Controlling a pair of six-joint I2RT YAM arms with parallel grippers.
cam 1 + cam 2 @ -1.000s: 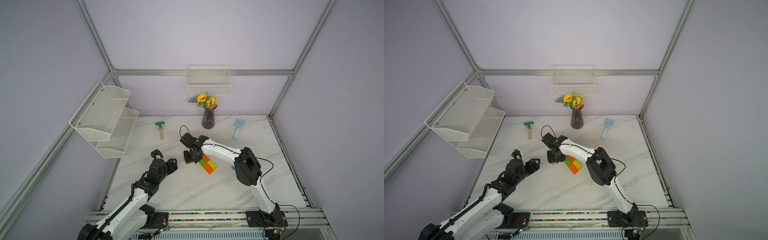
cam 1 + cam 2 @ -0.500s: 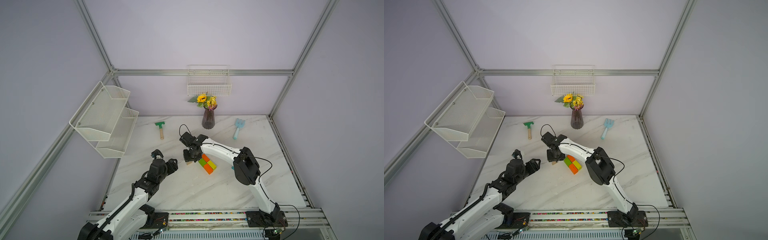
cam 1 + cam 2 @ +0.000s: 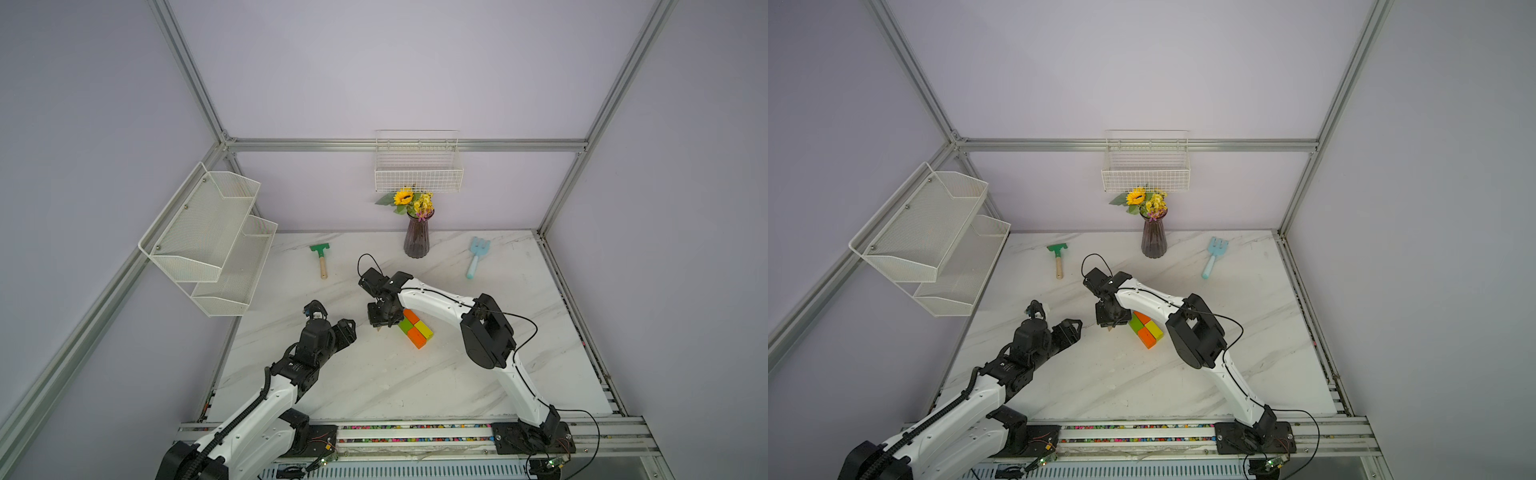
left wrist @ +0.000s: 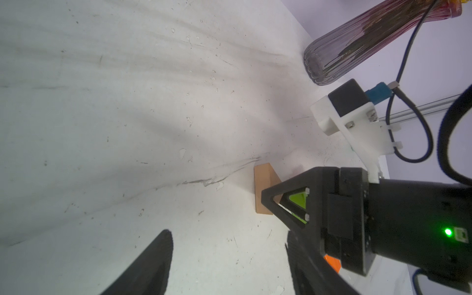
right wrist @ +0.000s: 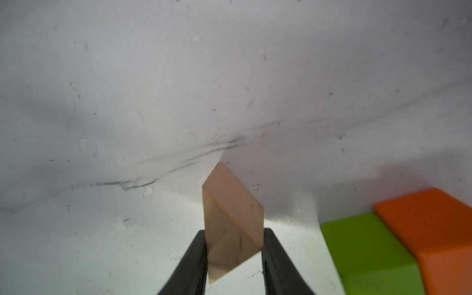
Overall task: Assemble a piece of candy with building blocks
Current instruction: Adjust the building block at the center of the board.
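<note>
Scanning from the left wall: a white mesh two-tier rack (image 3: 208, 237) hangs there, and beyond it a green-headed toy rake with a wooden handle (image 3: 320, 257) lies on the white marbled surface (image 3: 374, 382).

The left fingers (image 4: 153, 263) are spread wide with nothing between them. They are held over bare surface and aimed at the right arm's end.

The right fingers (image 5: 196, 258) press both flat faces of the tan triangular wooden prism (image 5: 232, 217), one corner pointing down. Whether it touches the surface cannot be told.

Just right of the prism, near but apart, sits the candy's body. The green rectangular block (image 5: 362, 245) and an orange rectangular block (image 5: 429, 222) are flush. In a top view the yellow rectangular block (image 3: 424, 328) and a second orange block (image 3: 417, 337) complete the rectangle.

Farther back stands a purple ribbed glass vase (image 3: 417, 243) of flowers. A light blue toy fork (image 3: 476, 259) lies right of it.
</note>
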